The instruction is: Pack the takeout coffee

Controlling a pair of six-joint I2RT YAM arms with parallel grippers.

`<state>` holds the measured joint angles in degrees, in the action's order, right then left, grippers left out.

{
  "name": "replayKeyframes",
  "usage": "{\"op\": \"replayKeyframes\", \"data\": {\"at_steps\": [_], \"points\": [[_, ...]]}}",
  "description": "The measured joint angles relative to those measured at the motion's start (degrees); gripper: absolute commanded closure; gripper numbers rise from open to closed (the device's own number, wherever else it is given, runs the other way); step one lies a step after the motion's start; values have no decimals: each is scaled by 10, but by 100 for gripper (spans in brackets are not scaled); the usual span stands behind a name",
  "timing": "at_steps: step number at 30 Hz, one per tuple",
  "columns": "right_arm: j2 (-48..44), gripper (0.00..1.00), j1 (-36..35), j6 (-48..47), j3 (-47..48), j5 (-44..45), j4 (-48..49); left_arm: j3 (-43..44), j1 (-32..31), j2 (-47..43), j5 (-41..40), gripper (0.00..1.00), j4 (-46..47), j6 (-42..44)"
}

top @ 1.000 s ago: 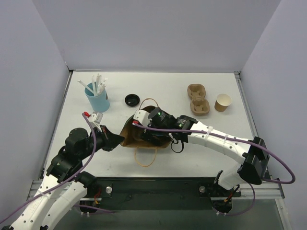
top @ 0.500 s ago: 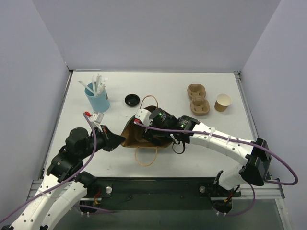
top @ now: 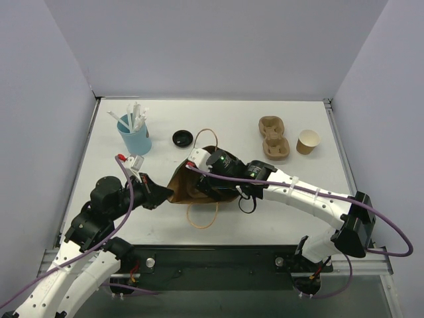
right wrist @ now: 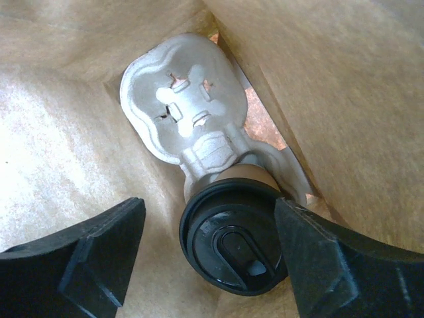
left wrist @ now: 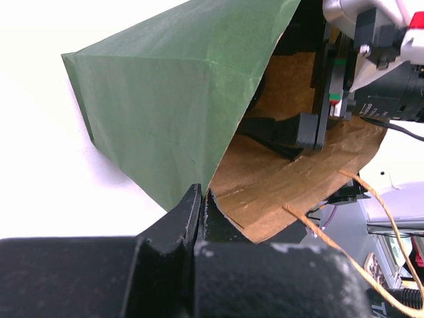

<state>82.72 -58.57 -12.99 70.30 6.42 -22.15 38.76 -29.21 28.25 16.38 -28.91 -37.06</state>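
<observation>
**Desk:** The right pincer [right wrist: 209,222] is shown how?

**Caption:** It is seen spread open inside a brown paper bag [top: 177,191], with one black finger filling each lower corner of the wrist view.

**Desk:** Where is the coffee cup placed?

**Caption:** The coffee cup [right wrist: 233,245] is pictured at lower centre of that view, between the fingers, its black lid turned to the lens. A gap is visible on its left. On the right the finger's edge overlaps the lid's rim, and contact cannot be judged. The cup is seated in one pocket of a pulp tray [right wrist: 179,112], whose other pocket is seen toward the upper left.

**Desk:** And the other pincer?

**Caption:** The left pincer [left wrist: 202,195] is closed on the bag's rim, at lower centre of its own view.

**Desk:** What else is shown from overhead?

**Caption:** The bag is set mid-frame on the white table [top: 232,119]. A second tray [top: 273,138] and an open paper cup [top: 308,141] are seen at upper right. A loose black lid [top: 182,138] and a blue cup of straws [top: 134,138] are seen at upper left.
</observation>
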Motion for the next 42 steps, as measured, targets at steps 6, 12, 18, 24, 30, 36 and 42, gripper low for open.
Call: {"op": "replayKeyframes", "data": {"at_steps": [6,12,18,24,30,36,42], "points": [[-2,33,1,12,0,2,0,0,0,0,3,100,0,0],[-9,52,6,18,0,2,0,0,0,0,3,100,-1,0],[-12,52,9,38,4,-6,0,18,0,8,3,86,-7,-2],[-25,52,9,56,4,-12,0,25,0,11,1,68,-6,-11],[-38,54,9,80,11,-8,-8,45,0,12,-13,57,0,-16],[-39,57,16,103,33,10,-40,63,0,23,-47,54,0,-3],[-38,58,32,116,80,37,-81,121,0,77,-125,54,-21,37]]}}
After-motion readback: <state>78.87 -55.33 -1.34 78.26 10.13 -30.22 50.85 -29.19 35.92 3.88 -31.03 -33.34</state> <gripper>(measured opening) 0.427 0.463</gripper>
